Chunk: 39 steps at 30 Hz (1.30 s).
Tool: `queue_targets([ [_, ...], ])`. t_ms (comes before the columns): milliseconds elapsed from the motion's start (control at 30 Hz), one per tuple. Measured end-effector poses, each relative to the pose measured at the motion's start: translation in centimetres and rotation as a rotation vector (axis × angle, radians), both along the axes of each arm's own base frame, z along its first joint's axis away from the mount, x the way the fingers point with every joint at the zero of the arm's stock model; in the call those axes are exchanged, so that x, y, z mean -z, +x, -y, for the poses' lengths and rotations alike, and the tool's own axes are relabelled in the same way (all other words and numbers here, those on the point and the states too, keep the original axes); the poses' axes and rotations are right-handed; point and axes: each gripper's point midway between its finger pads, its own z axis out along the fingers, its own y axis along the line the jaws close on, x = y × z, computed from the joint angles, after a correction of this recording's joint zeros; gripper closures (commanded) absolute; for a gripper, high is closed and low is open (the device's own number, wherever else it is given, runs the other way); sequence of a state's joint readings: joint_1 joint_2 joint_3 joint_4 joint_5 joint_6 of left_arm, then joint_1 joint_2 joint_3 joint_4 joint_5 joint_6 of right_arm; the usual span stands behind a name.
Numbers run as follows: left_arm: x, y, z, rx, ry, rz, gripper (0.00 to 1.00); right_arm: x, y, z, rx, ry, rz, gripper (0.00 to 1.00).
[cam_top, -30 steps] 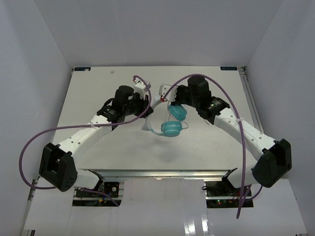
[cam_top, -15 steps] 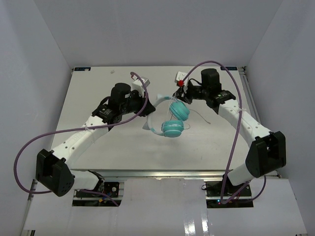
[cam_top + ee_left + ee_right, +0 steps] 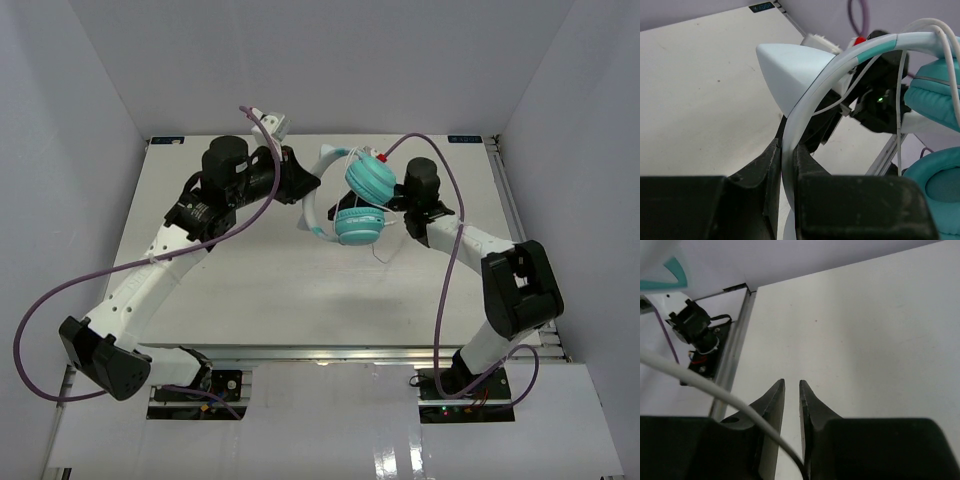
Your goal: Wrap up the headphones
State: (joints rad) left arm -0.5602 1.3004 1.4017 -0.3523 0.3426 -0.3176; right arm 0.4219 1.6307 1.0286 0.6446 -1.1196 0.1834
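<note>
The headphones hang above the table, with two teal ear cups [image 3: 372,178] [image 3: 360,226] on a white headband [image 3: 318,196]. My left gripper [image 3: 303,190] is shut on that headband [image 3: 807,112]; both jaws press flat on it in the left wrist view [image 3: 788,150]. A pointed white ear [image 3: 787,75] sticks out of the band. The thin white cord [image 3: 900,95] loops over the band by the cups [image 3: 935,102]. My right gripper [image 3: 393,205] sits right behind the cups. Its jaws [image 3: 791,385] stand slightly parted, and the cord [image 3: 690,374] crosses the left finger and drops into the gap near the base.
The white table [image 3: 250,280] lies under both arms, with white walls on three sides. Purple arm cables [image 3: 60,290] [image 3: 450,270] arc beside each arm. A metal rail [image 3: 737,340] marks the table edge in the right wrist view.
The left arm has lifted the headphones up and toward the back. The right arm has folded in close behind the cups, and its jaws have parted a little.
</note>
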Motion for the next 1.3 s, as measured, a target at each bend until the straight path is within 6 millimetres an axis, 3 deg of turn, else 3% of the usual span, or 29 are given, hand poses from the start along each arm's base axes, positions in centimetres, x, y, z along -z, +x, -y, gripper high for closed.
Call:
queue_targets([
  [100,-2.0,0.3,0.0,-0.016,-0.026,0.031,1.0,0.9,-0.8,-0.7,-0.05,0.047,-0.101,0.74],
  [267,-3.3,1.5,-0.5,-0.075,-0.016,0.05,1.0,3.0,-2.4,-1.2,-0.105,0.054,-0.288,0.74],
  [533,-4.8,5.2,-2.5,-0.22,0.035,0.083,1.0,4.8,-5.6,-0.1,-0.136,0.038,-0.37,0.75],
  [933,-2.4,12.1,-9.0,-0.455,0.046,0.019,1.0,4.9,-10.0,1.5,-0.172,0.028,-0.35,0.77],
  [1067,-1.6,14.2,-11.1,-0.516,0.046,-0.003,1.0,5.1,-11.2,1.7,-0.185,0.017,-0.325,0.84],
  [1167,-0.7,15.2,-11.9,-0.546,0.056,-0.017,1.0,4.9,-11.6,1.5,-0.178,-0.009,-0.276,0.92],
  [1300,1.0,15.9,-12.6,-0.581,0.092,-0.033,1.0,4.1,-10.6,0.1,-0.109,-0.08,-0.14,0.92],
])
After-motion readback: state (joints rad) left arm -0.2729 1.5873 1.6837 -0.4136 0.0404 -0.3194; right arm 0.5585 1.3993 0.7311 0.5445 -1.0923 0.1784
